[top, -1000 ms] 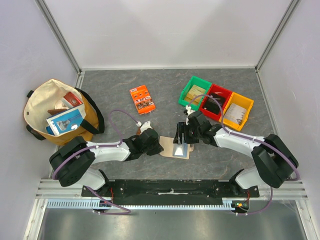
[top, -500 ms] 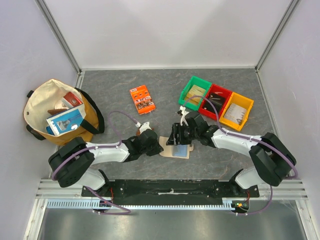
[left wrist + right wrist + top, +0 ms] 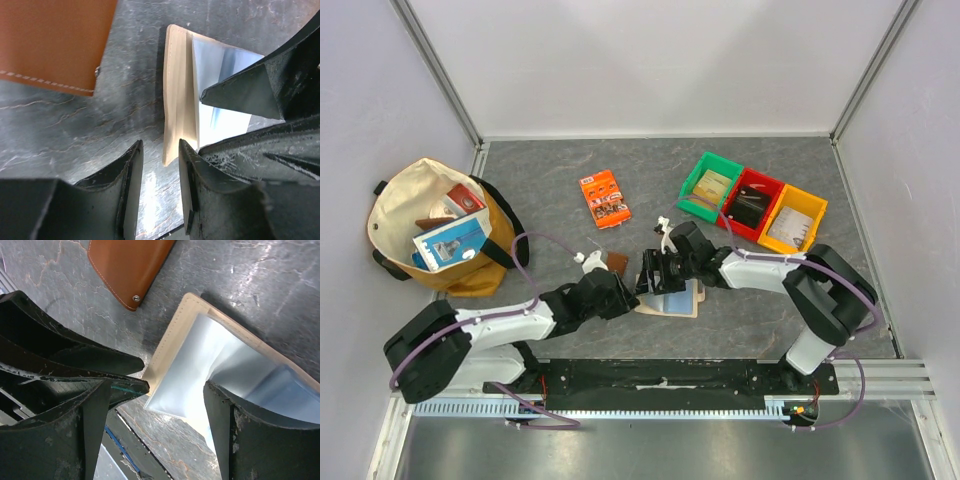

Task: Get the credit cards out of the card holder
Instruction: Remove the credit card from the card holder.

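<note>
My right pincer (image 3: 157,390) has swung toward 9 o'clock over the last second. It is now spread wide across the card holder (image 3: 670,306), one finger on each side of the pale blue lining (image 3: 200,360) but not closed on it. My left arm has drawn back toward 7 o'clock, and that has uncovered the brown wallet (image 3: 617,262), which lies on the worktop (image 3: 560,180) at 10 o'clock from the holder and apart from it.

My left pincer (image 3: 160,145) is only narrowly parted. The holder's cream corner sits right at its mouth, and I judge it is not clamped.

The holder lies open, lining up, near the 6 o'clock edge of the worktop and directly between my two pincers. I can see no credit cards in any view. If they are there, the blue pocket hides them.

So both pincers have gathered on the holder, the left placed to pin its edge and the right to work the pocket. Nothing is out yet. I reckon the extraction is only starting, and the floppy lining may fold instead of giving up a card.
</note>
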You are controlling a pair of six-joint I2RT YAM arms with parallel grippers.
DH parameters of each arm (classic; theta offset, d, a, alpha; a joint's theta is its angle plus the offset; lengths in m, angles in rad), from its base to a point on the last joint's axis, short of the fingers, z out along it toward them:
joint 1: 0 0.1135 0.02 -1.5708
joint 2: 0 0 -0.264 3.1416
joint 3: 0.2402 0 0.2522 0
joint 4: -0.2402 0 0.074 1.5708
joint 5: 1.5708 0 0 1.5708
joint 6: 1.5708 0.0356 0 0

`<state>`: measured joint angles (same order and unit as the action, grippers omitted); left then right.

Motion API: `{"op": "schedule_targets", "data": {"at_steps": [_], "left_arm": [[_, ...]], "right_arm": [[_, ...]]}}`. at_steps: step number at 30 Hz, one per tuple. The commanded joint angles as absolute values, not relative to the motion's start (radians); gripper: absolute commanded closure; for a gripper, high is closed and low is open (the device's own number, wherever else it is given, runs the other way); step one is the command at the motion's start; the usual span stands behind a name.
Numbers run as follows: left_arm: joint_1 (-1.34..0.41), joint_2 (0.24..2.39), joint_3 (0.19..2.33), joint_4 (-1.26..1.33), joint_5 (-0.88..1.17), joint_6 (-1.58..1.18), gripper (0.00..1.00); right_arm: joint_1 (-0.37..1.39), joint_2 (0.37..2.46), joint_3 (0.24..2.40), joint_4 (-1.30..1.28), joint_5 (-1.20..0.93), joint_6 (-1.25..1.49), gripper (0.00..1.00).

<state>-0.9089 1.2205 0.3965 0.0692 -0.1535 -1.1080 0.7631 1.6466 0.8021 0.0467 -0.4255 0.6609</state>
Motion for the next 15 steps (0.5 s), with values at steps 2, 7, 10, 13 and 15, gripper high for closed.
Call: {"op": "schedule_targets", "data": {"at_steps": [2, 7, 10, 13, 15], "left_arm": [[-0.905, 1.105, 0.356, 0.017, -0.199, -1.157, 0.59], [-0.905, 0.982, 0.374, -0.055, -0.21, -1.131, 0.62], [-0.905, 0.95, 0.396, -0.051, -0.196, -1.115, 0.65], [-0.904, 0.963, 0.434, -0.029, -0.155, -1.089, 0.69], [-0.905, 0.992, 0.462, -0.014, -0.121, -1.077, 0.71]], "right_arm": [[0.778, 1.7, 0.862, 0.06, -0.45, 0.667, 0.19], [0.778, 1.672, 0.891, 0.002, -0.413, 0.629, 0.2], [0.778, 1.625, 0.919, -0.066, -0.355, 0.592, 0.21], [0.776, 1.594, 0.943, -0.109, -0.316, 0.571, 0.22], [0.776, 1.571, 0.946, -0.126, -0.287, 0.565, 0.23]]}}
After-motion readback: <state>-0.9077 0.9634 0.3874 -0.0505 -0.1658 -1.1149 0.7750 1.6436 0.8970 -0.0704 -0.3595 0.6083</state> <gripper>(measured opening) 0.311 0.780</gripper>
